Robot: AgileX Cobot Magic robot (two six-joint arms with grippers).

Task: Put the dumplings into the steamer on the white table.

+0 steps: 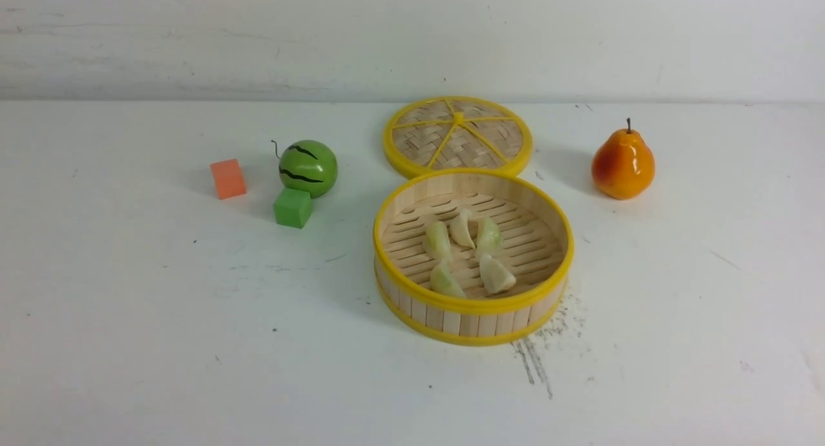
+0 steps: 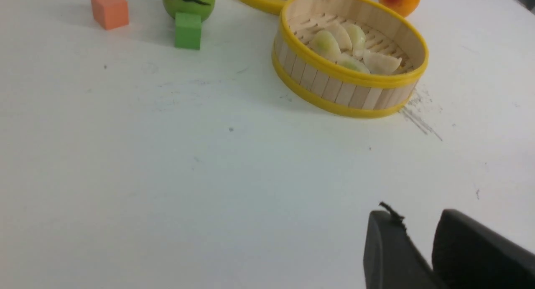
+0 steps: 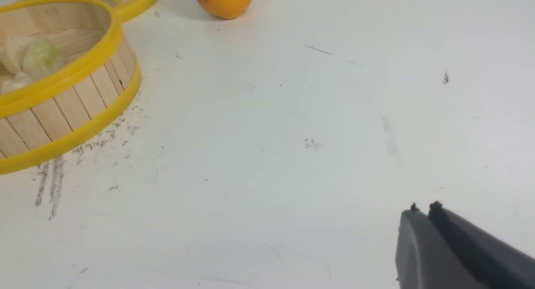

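Bamboo steamer [image 1: 474, 304] could be nudged if the slightly parted, empty left gripper [image 2: 413, 226] or closed, empty right gripper [image 3: 423, 209] were swung inward.

White table [image 1: 129, 343], scuffed, carries steamer [image 1: 474, 317], woven lid [image 1: 457, 136] touching behind it, pear [image 1: 622, 162], watermelon [image 1: 308, 167], green cube [image 1: 292, 207], orange cube [image 1: 228, 178].

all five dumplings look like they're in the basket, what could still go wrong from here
1. The round bamboo steamer with yellow rims touches the flat woven lid; nudging either might shift the other.
2. The pale pleated dumplings lie bunched and touching, so a jolt could jumble them.
3. The left gripper sits well above the white table, slightly parted; a low sweep could scrape it.
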